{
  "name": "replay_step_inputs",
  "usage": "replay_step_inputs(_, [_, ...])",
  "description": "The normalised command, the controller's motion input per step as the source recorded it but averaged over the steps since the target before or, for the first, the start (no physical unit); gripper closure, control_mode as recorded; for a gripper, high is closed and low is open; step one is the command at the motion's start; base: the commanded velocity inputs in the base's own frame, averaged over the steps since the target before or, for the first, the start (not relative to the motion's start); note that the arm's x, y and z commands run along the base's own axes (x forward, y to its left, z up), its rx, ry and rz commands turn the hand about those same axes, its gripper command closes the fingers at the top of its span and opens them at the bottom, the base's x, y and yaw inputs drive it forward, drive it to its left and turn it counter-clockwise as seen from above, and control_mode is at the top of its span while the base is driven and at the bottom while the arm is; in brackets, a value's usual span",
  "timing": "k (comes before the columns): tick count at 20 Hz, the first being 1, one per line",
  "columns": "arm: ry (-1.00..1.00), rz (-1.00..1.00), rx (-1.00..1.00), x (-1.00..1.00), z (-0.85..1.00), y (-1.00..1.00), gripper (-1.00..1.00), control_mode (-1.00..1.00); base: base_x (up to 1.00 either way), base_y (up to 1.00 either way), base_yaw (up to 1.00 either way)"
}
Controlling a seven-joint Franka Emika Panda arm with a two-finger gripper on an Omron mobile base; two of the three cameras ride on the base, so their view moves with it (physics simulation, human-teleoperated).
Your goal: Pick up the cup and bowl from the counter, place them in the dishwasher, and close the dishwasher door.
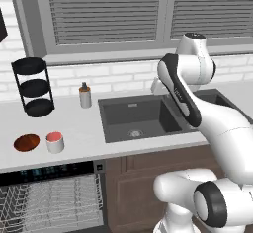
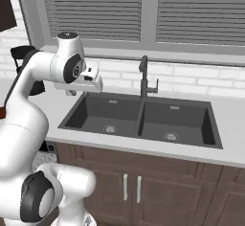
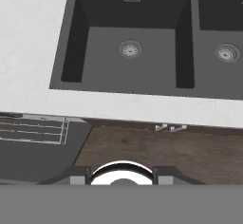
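Reddish-brown bowl (image 1: 26,142) is noted far left on the white counter (image 1: 84,133), with the white, pink-lined cup (image 1: 55,142) just beside it to the right, the two close but apart. Below them the dishwasher (image 1: 49,197) is seen open, its wire rack drawn out under the black control strip. A black three-tier rack (image 1: 33,86) and a soap bottle (image 1: 85,95) are seen behind, nearer the wall.

Further right, the gripper (image 2: 88,80) is held high over the left basin of the dark sink (image 2: 139,117). Its jaws appear part-spread with nothing between them, though the fingertips are barely shown in the hand view, so this is hedged.

Both task items lie well to the left of the jaws and lower; neither is lined up with them.

Risks judged from here: a wide leftward swing is required, and the bowl could be knocked by a finger during descent on the cup, given how near they sit. The soap bottle could be clipped if the path runs too close to the wall. A shallow grip on the cup rim could let it slip above the rack.
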Motion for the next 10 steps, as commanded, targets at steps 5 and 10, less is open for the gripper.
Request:
replay_step_inputs(5, [0.00, 0.00, 0.00, 0.00, 0.00, 0.00, -1.00, 1.00, -0.05, 0.00, 0.00])
replay_step_inputs(10, [0.00, 0.00, 0.00, 0.00, 0.00, 0.00, -1.00, 1.00, -0.18, 0.00, 0.21])
